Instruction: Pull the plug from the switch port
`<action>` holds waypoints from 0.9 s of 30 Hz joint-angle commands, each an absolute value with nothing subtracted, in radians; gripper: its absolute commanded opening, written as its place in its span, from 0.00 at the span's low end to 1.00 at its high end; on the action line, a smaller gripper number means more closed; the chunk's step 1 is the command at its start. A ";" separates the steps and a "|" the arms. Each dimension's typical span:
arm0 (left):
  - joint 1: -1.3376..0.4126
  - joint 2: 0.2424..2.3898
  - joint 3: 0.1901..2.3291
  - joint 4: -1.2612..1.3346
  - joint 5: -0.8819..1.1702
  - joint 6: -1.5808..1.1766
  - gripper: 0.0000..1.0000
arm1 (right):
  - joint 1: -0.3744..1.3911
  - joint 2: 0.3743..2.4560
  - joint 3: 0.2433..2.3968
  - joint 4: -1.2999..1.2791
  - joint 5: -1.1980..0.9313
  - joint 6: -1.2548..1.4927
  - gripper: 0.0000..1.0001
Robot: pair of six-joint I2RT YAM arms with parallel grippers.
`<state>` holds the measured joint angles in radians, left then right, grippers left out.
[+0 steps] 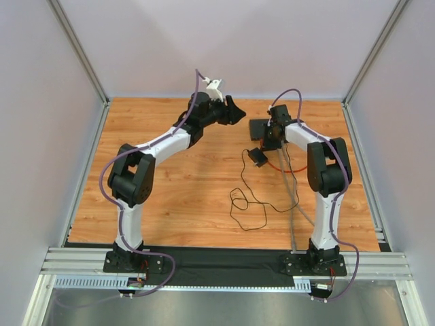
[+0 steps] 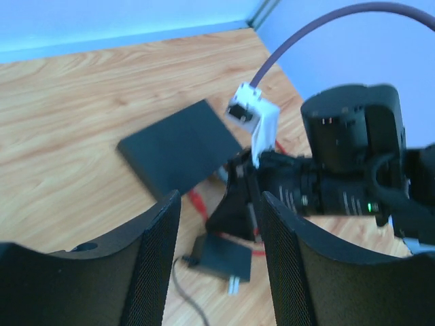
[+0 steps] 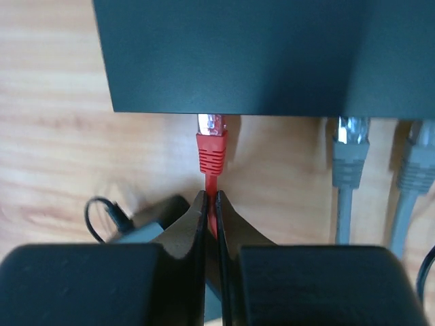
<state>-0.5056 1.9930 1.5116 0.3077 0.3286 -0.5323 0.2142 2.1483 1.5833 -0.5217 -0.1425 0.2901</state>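
The right gripper (image 3: pixel 211 198) is pinched on the red cable (image 3: pixel 211 181) just behind the red plug (image 3: pixel 211 148), whose clear tip sits at the switch (image 3: pixel 272 54) front edge, left of two grey plugs (image 3: pixel 350 146). The left gripper (image 2: pixel 221 204), spread and empty, hovers beside the switch over the bench (image 2: pixel 81 102).

table (image 1: pixel 190 183): smooth wood grain | switch (image 3: pixel 238 54): matt black plastic | plug (image 3: pixel 211 153): ribbed red plastic

left end effector (image 2: pixel 221 204) jaws apart; switch box (image 2: pixel 180 146) & adapter (image 2: pixel 221 257) beyond, on table (image 2: pixel 68 136)
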 commanded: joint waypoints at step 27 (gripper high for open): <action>-0.627 2.595 2.319 -0.060 0.420 -0.474 0.54 | 0.009 1.845 1.276 -0.282 -0.119 0.460 0.51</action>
<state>-0.6273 2.5881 2.2818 -0.0559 0.3958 -0.4660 0.0200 1.8160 1.2930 -0.3737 -0.0647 0.4046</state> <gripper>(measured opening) 0.540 0.509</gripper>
